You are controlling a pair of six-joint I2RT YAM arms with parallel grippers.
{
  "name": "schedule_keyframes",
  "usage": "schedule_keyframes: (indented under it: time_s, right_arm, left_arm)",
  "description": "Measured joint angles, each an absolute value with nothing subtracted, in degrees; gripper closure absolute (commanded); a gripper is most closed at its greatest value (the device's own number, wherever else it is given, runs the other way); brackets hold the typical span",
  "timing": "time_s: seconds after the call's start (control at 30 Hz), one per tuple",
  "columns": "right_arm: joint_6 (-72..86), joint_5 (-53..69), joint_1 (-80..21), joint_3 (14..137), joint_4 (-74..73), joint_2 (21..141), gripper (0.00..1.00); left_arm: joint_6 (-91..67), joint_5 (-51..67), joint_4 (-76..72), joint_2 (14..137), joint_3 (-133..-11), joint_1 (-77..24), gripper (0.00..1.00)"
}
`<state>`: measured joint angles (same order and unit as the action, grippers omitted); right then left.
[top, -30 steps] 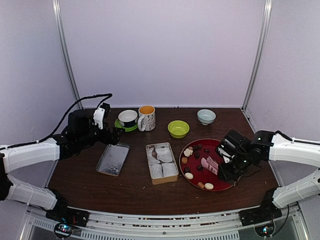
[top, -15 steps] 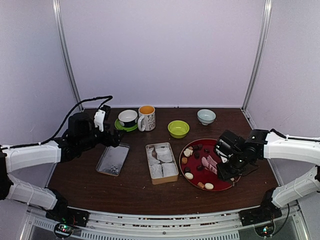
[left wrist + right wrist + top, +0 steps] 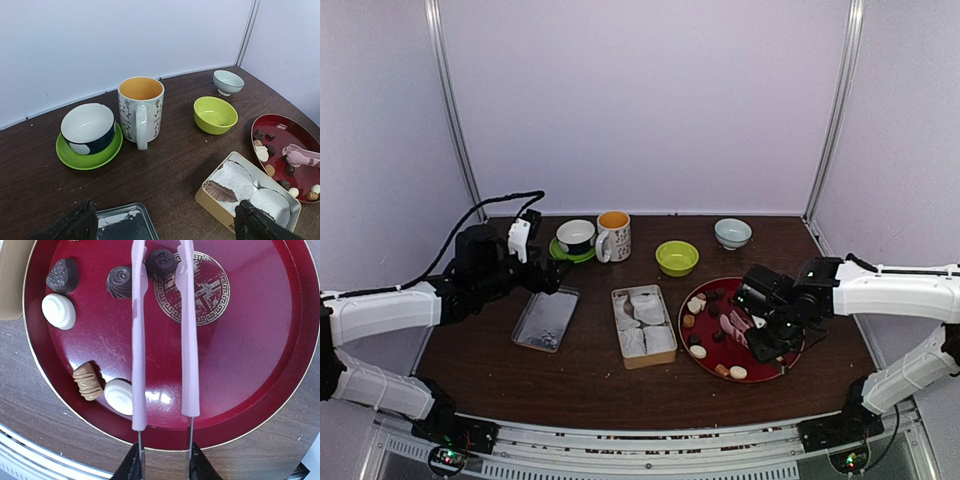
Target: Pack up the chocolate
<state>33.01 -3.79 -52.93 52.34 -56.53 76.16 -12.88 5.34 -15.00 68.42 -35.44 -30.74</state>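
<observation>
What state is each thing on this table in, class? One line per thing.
Left fingers: wide open, empty.
Right fingers: holding pink tongs over the red plate.
Tin: open, one dark piece inside.
Lid: off, lying flat.
Red plate: holding loose chocolates.
Mug: upright, looks empty.
Green bowl: upright, empty.
Pale bowl: upright.
Dark cup: upright on green saucer.

Flowered mug (image 3: pixel 141 110) beside dark bowl (image 3: pixel 87 131) on green saucer (image 3: pixel 95 160), lime bowl (image 3: pixel 215 114), red plate (image 3: pixel 290 132) of chocolates (image 3: pixel 262 154), tin (image 3: pixel 212 205) of white paper cups (image 3: pixel 232 177)
</observation>
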Motion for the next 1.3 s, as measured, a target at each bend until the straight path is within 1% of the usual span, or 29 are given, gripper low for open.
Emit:
schedule_keyframes:
  time_s: [0.27, 0.47, 0.9, 1.03, 1.3]
  right_arm:
    - [33.82, -6.5, -53.08, 54.11, -57.49, 76.09, 0.78]
    - [34.13, -7.42, -53.08, 54.81, -57.43, 73.69, 0.79]
    - [30.39, -2.63, -55.4, 59.96, -50.7, 72.55, 0.79]
    - [29.26, -0.8, -56.1, 62.46, -47.44, 75.0, 0.79]
    - [28.42, 0.14, -57.43, 67.55, -42.96, 85.69, 0.8]
  left_arm:
    - [-12.86, 5.37, -15.0, 67.77, -35.24, -30.74, 0.02]
    - [-12.84, 5.41, -15.0, 67.77, -35.24, -30.74, 0.02]
    - [-12.82, 5.85, -15.0, 67.83, -35.24, -30.74, 0.02]
    - [-12.78, 6.22, -15.0, 67.88, -35.24, -30.74, 0.03]
    - [-12.64, 6.26, -14.98, 67.88, -35.24, -30.74, 0.03]
